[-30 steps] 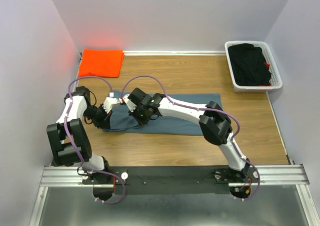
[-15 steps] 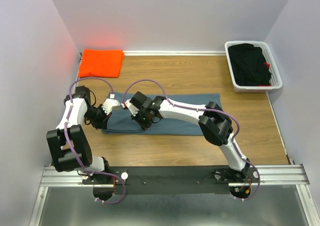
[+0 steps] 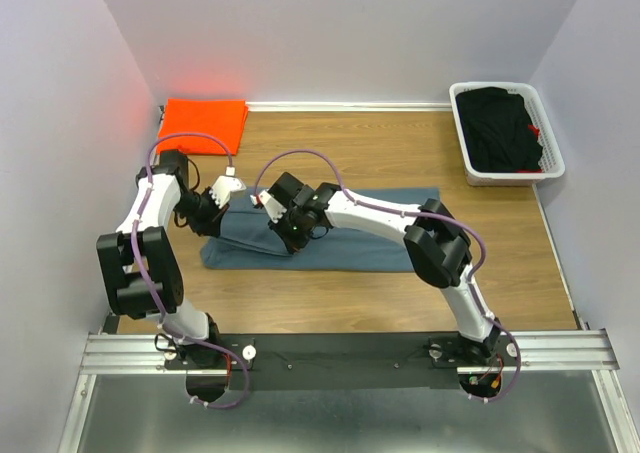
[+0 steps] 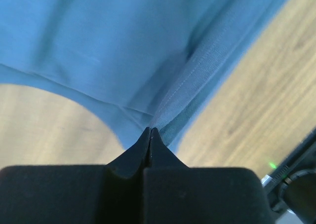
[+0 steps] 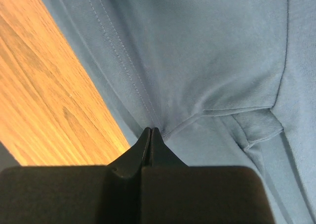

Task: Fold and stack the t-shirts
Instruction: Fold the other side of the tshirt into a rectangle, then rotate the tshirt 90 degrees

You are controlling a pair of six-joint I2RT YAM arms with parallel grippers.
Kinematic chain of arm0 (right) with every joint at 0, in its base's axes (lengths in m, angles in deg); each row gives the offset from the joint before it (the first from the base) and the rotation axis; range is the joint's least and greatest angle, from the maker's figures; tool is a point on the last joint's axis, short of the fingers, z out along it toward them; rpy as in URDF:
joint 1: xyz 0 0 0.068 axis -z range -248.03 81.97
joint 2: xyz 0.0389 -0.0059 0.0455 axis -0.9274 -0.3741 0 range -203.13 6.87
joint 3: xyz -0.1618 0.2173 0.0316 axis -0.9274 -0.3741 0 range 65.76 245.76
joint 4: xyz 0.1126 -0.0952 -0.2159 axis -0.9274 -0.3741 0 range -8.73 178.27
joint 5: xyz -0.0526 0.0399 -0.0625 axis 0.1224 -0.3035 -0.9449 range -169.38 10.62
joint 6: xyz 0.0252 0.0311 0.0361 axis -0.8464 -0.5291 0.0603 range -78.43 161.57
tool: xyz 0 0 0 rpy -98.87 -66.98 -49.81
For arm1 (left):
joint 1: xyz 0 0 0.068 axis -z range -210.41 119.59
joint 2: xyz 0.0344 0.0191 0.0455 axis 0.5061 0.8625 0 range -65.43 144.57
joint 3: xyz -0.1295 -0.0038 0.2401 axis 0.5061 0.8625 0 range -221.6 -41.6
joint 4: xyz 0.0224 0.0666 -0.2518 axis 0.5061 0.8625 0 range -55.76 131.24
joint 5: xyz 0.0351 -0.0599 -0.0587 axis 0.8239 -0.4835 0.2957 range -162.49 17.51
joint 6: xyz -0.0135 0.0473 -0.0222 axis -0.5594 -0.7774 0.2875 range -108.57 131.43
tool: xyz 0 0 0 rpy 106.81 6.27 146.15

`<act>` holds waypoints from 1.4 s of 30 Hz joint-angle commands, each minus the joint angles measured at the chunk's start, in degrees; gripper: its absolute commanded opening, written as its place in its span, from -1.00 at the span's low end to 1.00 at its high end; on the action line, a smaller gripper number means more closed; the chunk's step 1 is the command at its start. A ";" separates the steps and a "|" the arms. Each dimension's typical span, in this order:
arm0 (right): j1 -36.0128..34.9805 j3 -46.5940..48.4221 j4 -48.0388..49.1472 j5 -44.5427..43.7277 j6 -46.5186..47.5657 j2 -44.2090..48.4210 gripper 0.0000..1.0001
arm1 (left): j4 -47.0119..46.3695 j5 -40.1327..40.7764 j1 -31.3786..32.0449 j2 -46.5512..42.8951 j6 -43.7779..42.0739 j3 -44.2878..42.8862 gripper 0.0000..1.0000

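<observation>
The slate blue-grey t-shirt [image 3: 370, 228] lies as a long folded strip across the middle of the wooden table. My left gripper [image 3: 234, 195] and right gripper [image 3: 256, 203] sit close together at its left end. In the left wrist view the left gripper [image 4: 149, 130] is shut on the shirt's [image 4: 108, 46] stitched hem. In the right wrist view the right gripper [image 5: 149, 130] is shut on a seam of the same shirt [image 5: 212, 51]. The bright orange t-shirt [image 3: 203, 125] lies folded at the back left corner.
A white basket [image 3: 462, 145] holding dark clothes stands at the back right against the wall. Walls close in the table on the left, back and right. Bare wood [image 3: 380, 153] shows behind and in front of the blue-grey shirt.
The left gripper has moved toward the back of the table, drawing the shirt's left end with it. The left arm's elbow has swung back toward the orange shirt.
</observation>
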 commanded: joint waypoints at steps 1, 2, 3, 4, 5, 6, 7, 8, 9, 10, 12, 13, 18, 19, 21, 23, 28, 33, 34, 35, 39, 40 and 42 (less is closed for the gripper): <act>2.63 0.36 -0.80 5.03 -0.60 1.73 -0.99 | 0.97 -2.91 0.75 3.64 1.49 -5.26 -1.00; 3.16 0.62 -0.80 6.69 -0.69 1.20 -0.99 | 0.97 -3.08 0.92 4.61 1.84 -6.23 -1.00; 4.12 1.15 -0.80 7.40 -2.17 1.02 -0.99 | 0.70 -3.52 1.36 6.53 2.37 -8.15 -1.00; 4.56 1.42 -0.80 8.28 -2.36 0.67 -0.99 | 0.79 -3.96 1.45 7.42 2.63 -9.22 -1.00; 4.92 1.68 -0.80 9.85 -2.53 0.32 -0.99 | 0.62 -4.22 1.71 8.47 2.90 -10.18 -1.00; 5.35 1.94 -0.89 10.57 -2.71 -0.46 -0.99 | 0.27 -4.49 1.80 10.57 3.68 -12.28 -1.00; 6.05 2.29 -0.89 11.09 -3.14 -0.82 -0.99 | 0.17 -5.01 2.06 11.55 3.95 -13.43 -1.00; 6.32 2.47 -0.89 12.23 -3.24 -1.08 -0.99 | 0.26 -5.19 2.24 12.69 4.30 -14.49 -1.00; 6.76 2.56 -0.89 12.59 -3.32 -1.61 -0.99 | 0.17 -5.37 2.42 14.70 4.83 -16.50 -1.00; 7.03 2.65 -0.89 12.94 -3.41 -1.79 -0.99 | 0.09 -5.54 2.51 15.59 5.27 -17.48 -1.00; 7.55 2.82 -0.89 13.38 -3.76 -2.40 -0.99 | -0.09 -5.46 3.03 17.96 5.71 -19.67 -1.00; 7.82 2.82 -0.89 13.56 -3.94 -2.58 -0.99 | -0.18 -5.37 3.21 18.67 5.89 -20.12 -1.00; 9.22 3.97 -0.98 14.00 -4.29 -3.81 -0.82 | -1.67 -4.75 4.09 21.31 6.94 -21.53 -0.98; 9.40 4.23 -1.06 13.91 -4.38 -4.07 -0.69 | -1.76 -4.93 4.00 21.49 7.20 -21.79 -0.94; 9.66 4.58 -1.15 13.56 -4.47 -3.81 -0.36 | -2.37 -5.28 4.00 20.97 8.08 -22.67 -0.78; 10.28 4.76 -1.41 12.51 -4.20 -2.68 -0.21 | -2.90 -5.81 4.00 19.74 8.78 -23.20 -0.63; 13.00 4.06 -1.85 11.72 -3.24 1.81 -0.07 | -4.13 -7.21 3.04 12.89 11.60 -22.24 -0.35; 15.37 1.16 -2.38 8.82 -1.57 6.02 -0.10 | -4.75 -8.27 2.33 7.00 13.27 -16.11 -0.32; 15.73 0.11 -2.64 7.94 -1.39 6.38 -0.13 | -5.18 -8.10 2.42 6.55 14.14 -14.60 -0.33; 16.16 -0.42 -2.91 6.80 -1.30 6.56 -0.19 | -6.58 -7.83 2.42 6.03 14.67 -13.28 -0.34; 20.20 -2.88 -3.87 2.94 1.86 6.82 -0.24 | -10.28 -5.81 3.21 5.93 17.74 -6.16 -0.43; 20.91 -3.15 -4.23 1.88 2.38 6.74 -0.24 | -11.50 -5.03 3.56 6.02 18.97 -5.28 -0.43; 23.01 -5.07 -4.49 -1.28 4.40 7.00 -0.24 | -14.31 -3.01 5.13 6.37 21.88 -3.87 -0.45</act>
